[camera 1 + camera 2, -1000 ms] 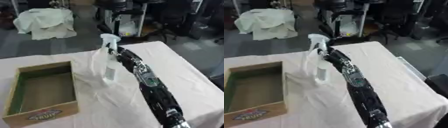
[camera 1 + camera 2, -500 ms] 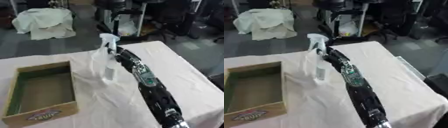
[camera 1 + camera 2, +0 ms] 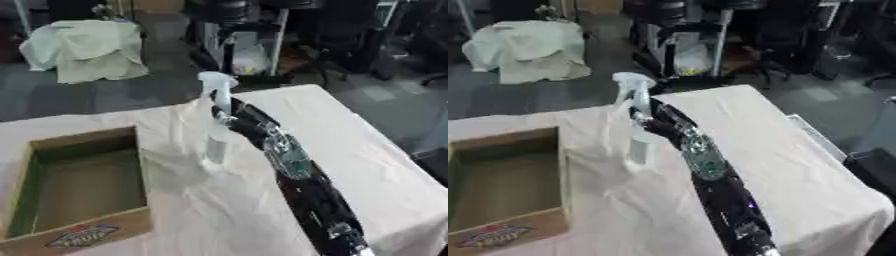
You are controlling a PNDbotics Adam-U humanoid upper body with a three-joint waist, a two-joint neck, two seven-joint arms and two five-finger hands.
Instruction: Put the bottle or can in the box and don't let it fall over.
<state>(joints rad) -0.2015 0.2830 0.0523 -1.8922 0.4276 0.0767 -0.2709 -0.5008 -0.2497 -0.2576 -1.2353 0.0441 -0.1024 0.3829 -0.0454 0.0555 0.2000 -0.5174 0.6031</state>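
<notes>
Reaching for the spray bottle (image 3: 216, 131): right hand (image 3: 651, 123) has fingers open beside it, bottle upright just left of the palm. Looks light, clear plastic, top-heavy and slick; hold the body, not the trigger. Box (image 3: 77, 196) sits further left.

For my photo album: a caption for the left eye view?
Robot's right hand reaches for an upright spray bottle beside an open cardboard box.

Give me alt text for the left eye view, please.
The robot's right hand reaches for an upright clear spray bottle on a white tablecloth. An open, empty cardboard box sits to its left.
</notes>
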